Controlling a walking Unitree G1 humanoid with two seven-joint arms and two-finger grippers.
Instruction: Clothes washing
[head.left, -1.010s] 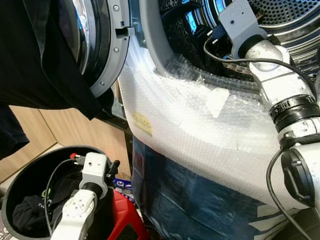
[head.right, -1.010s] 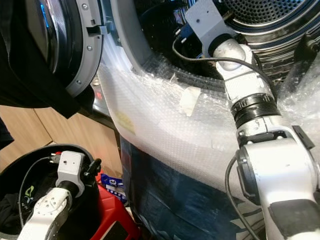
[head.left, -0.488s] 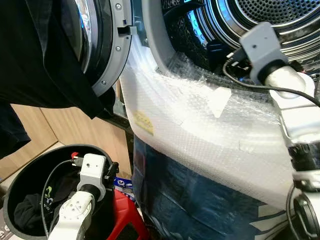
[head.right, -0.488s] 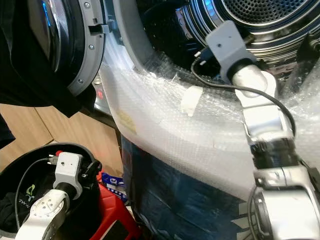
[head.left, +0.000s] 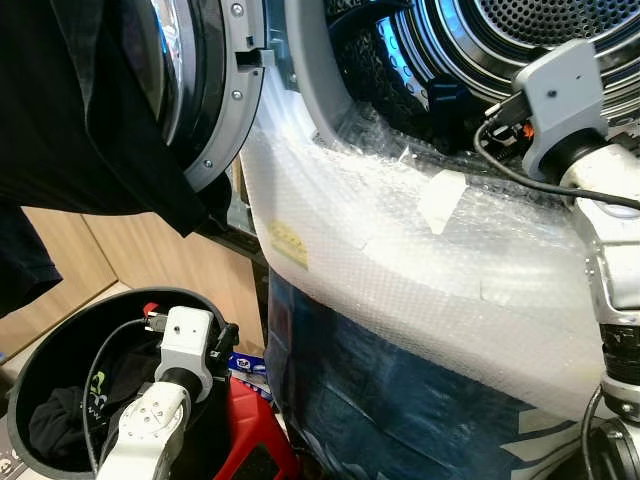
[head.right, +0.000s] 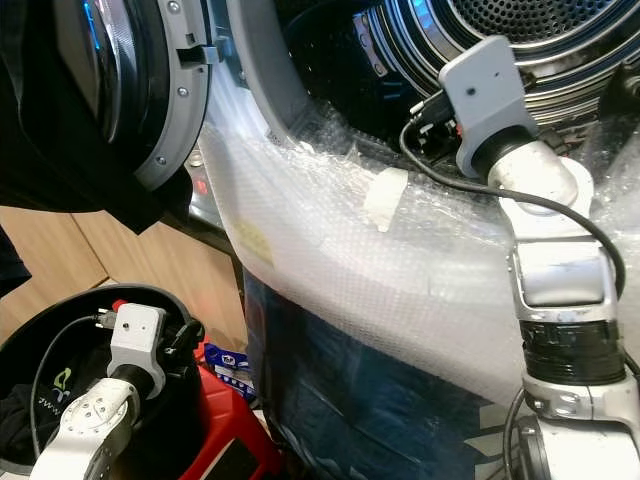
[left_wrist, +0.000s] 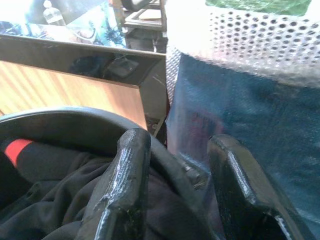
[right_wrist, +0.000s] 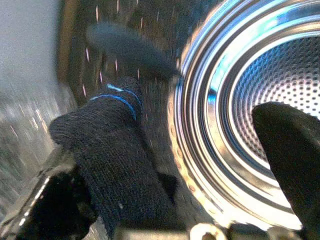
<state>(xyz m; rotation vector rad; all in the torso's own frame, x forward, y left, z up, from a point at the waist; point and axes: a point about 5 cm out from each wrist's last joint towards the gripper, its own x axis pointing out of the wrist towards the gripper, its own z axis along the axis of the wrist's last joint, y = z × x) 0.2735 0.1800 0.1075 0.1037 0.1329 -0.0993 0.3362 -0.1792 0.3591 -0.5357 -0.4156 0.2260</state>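
Dark laundry (head.left: 60, 425) lies in the black basket (head.left: 40, 345), where the left pincer (left_wrist: 175, 195) hangs released; the right pincer (right_wrist: 200, 165), also released, faces the washer drum (right_wrist: 260, 100), a dark sock (right_wrist: 117, 150) draped over one finger.

Light wooden panelling (head.left: 150, 270) is running along the left, behind the low things near the floor, with a dark strip (left_wrist: 75, 55) lying across its top edge. Bright light is glinting off that dark strip and washing out the upper right.
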